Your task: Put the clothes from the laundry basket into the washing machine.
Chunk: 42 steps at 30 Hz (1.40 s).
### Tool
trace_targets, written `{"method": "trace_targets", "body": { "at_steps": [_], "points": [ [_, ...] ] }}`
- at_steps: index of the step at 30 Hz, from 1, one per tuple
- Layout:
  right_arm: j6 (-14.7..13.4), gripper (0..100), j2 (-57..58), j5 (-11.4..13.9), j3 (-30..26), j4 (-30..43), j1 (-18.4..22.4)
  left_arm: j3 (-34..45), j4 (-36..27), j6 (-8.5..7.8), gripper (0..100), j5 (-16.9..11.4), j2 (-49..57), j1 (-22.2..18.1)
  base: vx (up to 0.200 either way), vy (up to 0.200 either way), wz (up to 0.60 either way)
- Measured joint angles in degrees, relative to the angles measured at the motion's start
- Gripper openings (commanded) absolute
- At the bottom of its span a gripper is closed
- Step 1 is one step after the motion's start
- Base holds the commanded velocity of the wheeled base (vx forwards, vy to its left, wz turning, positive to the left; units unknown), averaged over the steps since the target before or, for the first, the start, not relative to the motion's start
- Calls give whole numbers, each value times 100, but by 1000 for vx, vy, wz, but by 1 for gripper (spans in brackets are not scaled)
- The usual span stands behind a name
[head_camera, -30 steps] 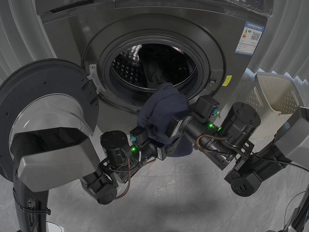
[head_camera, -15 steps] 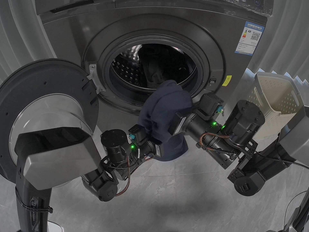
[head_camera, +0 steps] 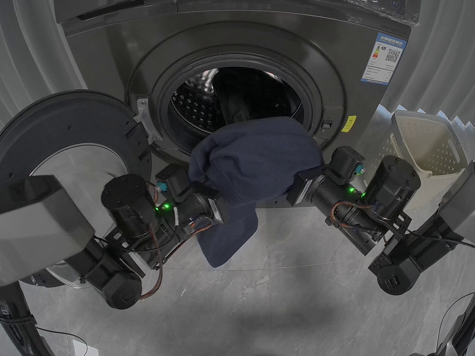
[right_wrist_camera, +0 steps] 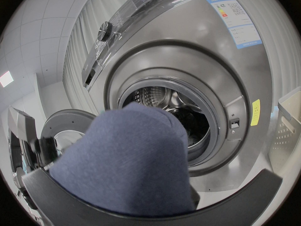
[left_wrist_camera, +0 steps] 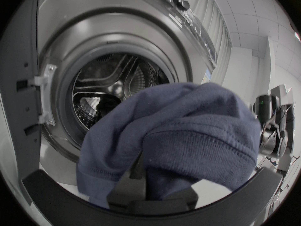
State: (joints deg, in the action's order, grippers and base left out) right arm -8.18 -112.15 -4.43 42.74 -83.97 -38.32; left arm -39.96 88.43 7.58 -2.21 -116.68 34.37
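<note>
Garment (head_camera: pixel 257 156), navy blue, hangs gripped by left pincer (head_camera: pixel 220 206) and right pincer (head_camera: pixel 298 186), just before the washing machine (head_camera: pixel 316 60) opening.

The left arm (head_camera: pixel 193 208) and right arm (head_camera: pixel 321 194) are built of black cylindrical segments, each with a fat round motor housing (head_camera: pixel 126 201). Small green lights (head_camera: pixel 166 206) are lit on both wrists. Reddish-brown cables (head_camera: pixel 341 213) are looped along the joints. Boxy black modules (head_camera: pixel 174 178), with what may be teal connectors, are mounted above the wrists. Pale grey angular covers (head_camera: pixel 39 228) are fitted on the upper arms.
</note>
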Motion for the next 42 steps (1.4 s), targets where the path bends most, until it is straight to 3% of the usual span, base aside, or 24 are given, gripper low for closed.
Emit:
{"method": "trace_targets", "body": {
  "at_steps": [5,6,17,25,31,37,42],
  "points": [
    [-2,0,-85,0,-95,-24,-116,245,-13,43,0,90,439,24,0,0,0],
    [0,100,-100,0,-101,-33,-132,269,-13,44,0,93,494,30,0,0,0],
    [9,100,-59,95,-421,-129,-396,363,15,57,0,101,712,72,0,0,0],
    [107,100,238,427,-1430,-257,-499,540,2,62,0,104,874,72,0,0,0],
    [217,100,513,711,-2499,-373,-523,890,11,57,0,101,1106,72,0,0,0],
    [250,100,692,1014,-3329,-428,-396,1549,33,35,0,46,1359,67,0,0,0],
    [252,100,656,1045,-3277,-439,-2,1773,44,29,0,35,1473,66,0,0,0]
  ]
}}
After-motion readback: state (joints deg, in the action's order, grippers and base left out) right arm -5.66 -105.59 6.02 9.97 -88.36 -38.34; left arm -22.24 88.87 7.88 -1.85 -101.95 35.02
